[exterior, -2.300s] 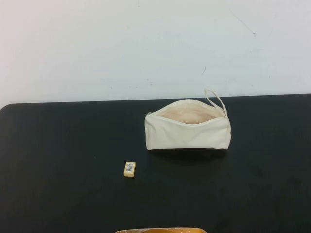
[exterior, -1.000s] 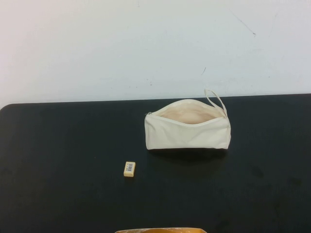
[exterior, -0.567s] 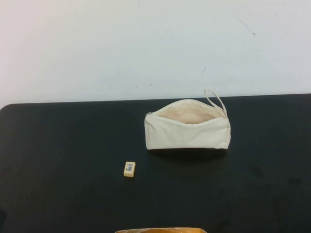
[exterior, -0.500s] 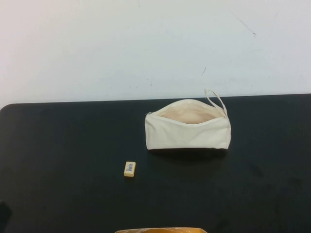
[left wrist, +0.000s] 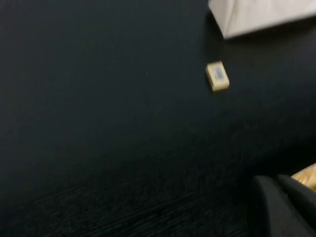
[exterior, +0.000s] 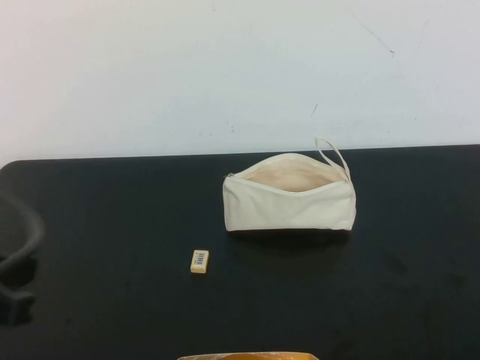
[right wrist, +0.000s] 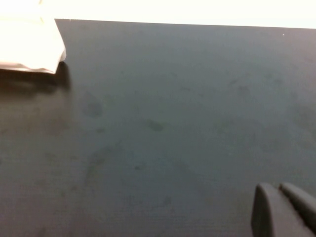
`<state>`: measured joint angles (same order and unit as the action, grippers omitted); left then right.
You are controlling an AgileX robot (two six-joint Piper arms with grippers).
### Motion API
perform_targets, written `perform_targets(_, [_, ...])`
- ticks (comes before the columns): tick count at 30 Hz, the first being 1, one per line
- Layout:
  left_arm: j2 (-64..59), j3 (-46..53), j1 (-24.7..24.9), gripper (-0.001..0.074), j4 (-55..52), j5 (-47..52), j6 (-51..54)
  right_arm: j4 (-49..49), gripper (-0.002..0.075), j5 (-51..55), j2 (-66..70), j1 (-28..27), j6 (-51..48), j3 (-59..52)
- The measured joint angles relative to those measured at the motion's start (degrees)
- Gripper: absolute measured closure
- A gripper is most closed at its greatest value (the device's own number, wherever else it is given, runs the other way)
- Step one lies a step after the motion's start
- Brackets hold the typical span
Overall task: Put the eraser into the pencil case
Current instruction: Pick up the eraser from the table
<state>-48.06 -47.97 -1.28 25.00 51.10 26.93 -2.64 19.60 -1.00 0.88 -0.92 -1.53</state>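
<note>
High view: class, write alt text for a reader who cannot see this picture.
A cream pencil case stands unzipped and open on a black table, with a tiny yellow eraser lying apart from it, nearer the robot and to its left. Part of the left gripper shows blurred at the left edge; the right gripper does not appear in this view.

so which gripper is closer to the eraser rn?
Left. The left gripper is entering at the table's left edge, level with the eraser. The right gripper is outside the high view, right of the pencil case.
</note>
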Motion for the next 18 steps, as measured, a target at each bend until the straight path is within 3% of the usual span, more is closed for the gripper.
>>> perform_targets(5, [-9.45,-2.55,7.4,0.0737,-6.71,-0.1,-1.99,0.0,0.0727,0.0,0.0,0.0,0.0,0.0])
perform_targets(13, [-24.47,-9.23,20.94,0.0737,-23.02,-0.47,-15.9,0.0,0.0727,0.0,0.0,0.0,-0.23,0.0])
perform_targets(18, [-31.99,-14.61,26.68,0.0737,-28.2,-0.59,-21.53,0.0,0.0727,0.0,0.0,0.0,-0.89,0.0])
